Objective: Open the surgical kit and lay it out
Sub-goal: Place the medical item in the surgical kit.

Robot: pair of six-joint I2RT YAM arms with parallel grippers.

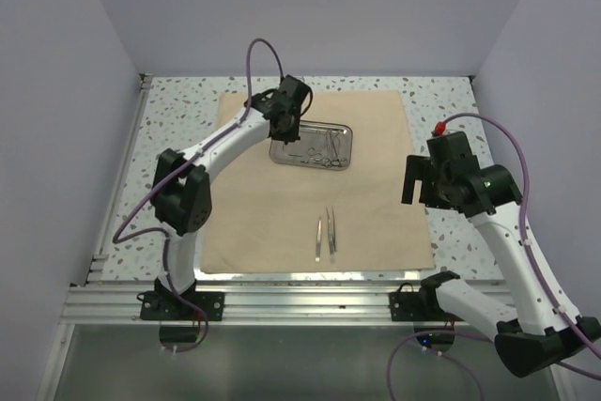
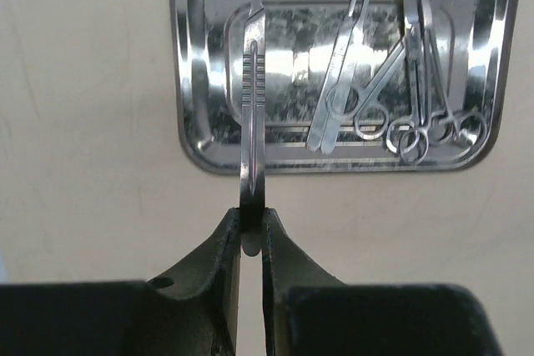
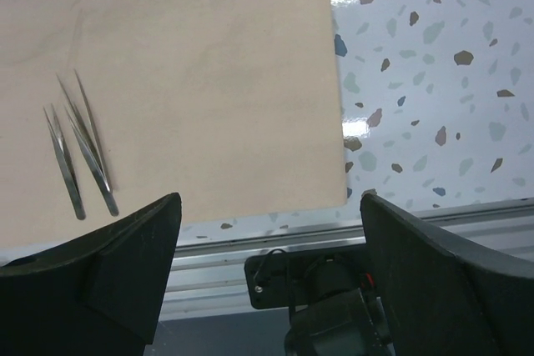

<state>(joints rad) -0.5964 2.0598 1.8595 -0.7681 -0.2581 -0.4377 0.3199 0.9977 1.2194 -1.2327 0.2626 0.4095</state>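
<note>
**Fourth instrument gripped over the tray**

The left gripper [image 2: 253, 224] has its fingers pinched nearly together on the near end of one scalpel handle [image 2: 252, 97], which points away across the steel tray [image 2: 188, 81]. Whether its far tip rests on the tray, I cannot tell.

The right gripper [image 3: 269, 206] is spread wide and holds nothing, hovering above the cloth's near right corner.

The step in hand looks like moving instruments from tray to cloth [image 1: 254, 213]. The next move calls for carrying the handle level to the three tweezers [image 1: 325, 234] and setting it down parallel beside them.

Count: one tray, three tweezers on the cloth, and what appear to be three ring-handled instruments [image 2: 417, 114] overlapping in the tray.
</note>
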